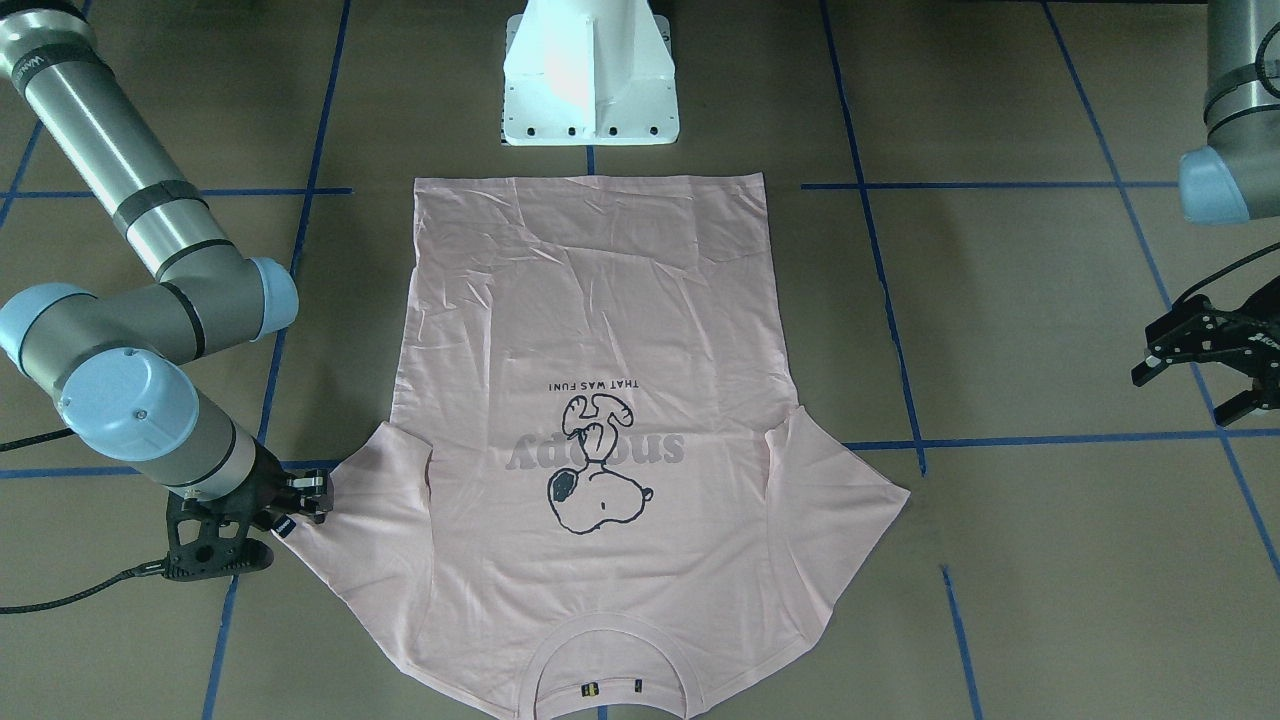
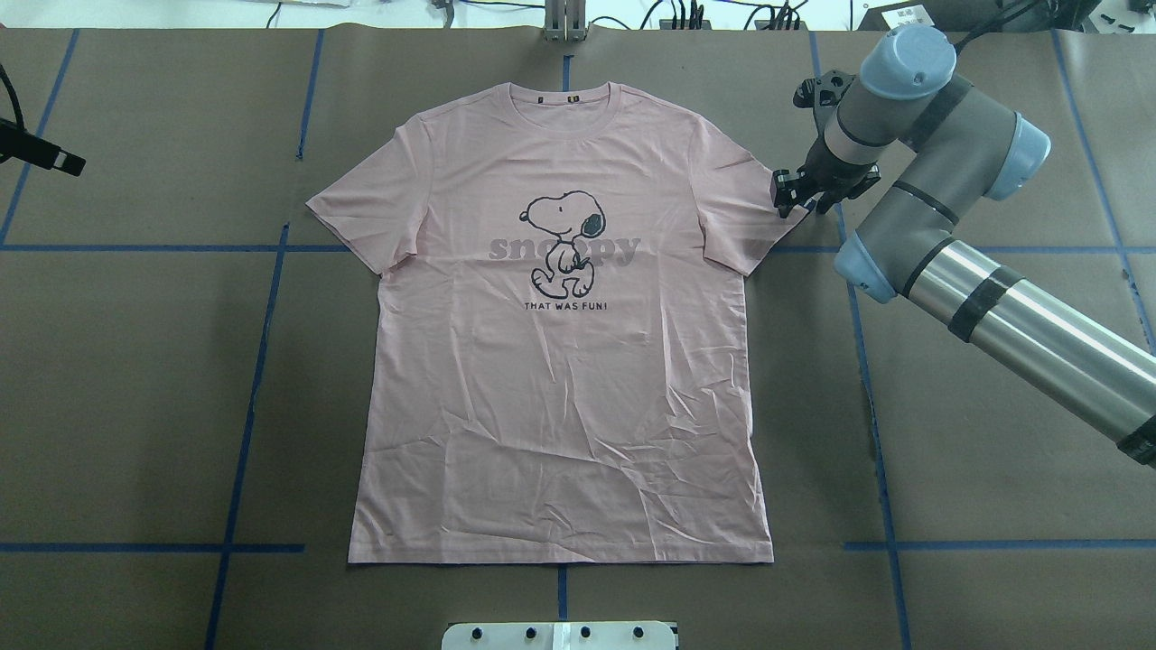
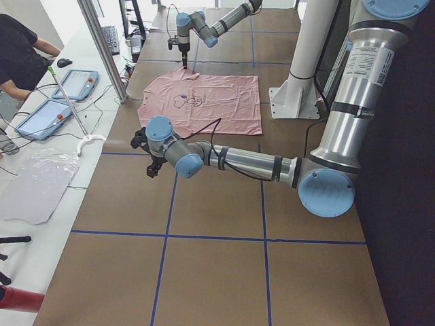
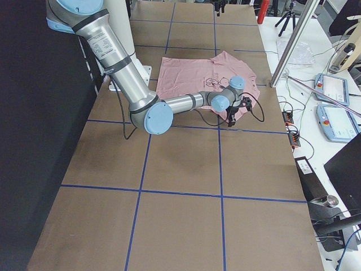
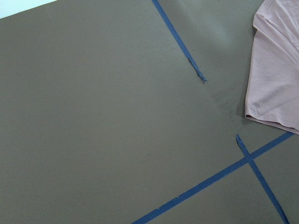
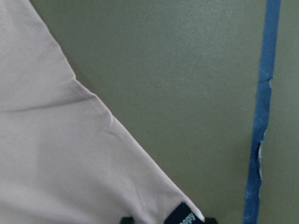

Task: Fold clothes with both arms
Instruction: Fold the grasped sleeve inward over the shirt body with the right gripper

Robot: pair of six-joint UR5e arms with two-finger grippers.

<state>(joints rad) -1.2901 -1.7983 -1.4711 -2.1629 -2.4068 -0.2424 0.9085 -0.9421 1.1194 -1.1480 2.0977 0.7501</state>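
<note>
A black fingertip (image 6: 184,217) is set at the corner of the sleeve (image 6: 70,154). The jaws of the right gripper (image 1: 300,507) are seen still well open there, with nothing pinched. The left gripper (image 1: 1181,398) is held well apart from the cloth, jaws spread and empty. The pale pink T-shirt (image 2: 560,379) is laid flat, print up, on the brown papered surface (image 2: 135,361). The thin, limp, creased jersey could be missed, bunched, or caught by one layer only if the jaws are closed off the hem.
</note>
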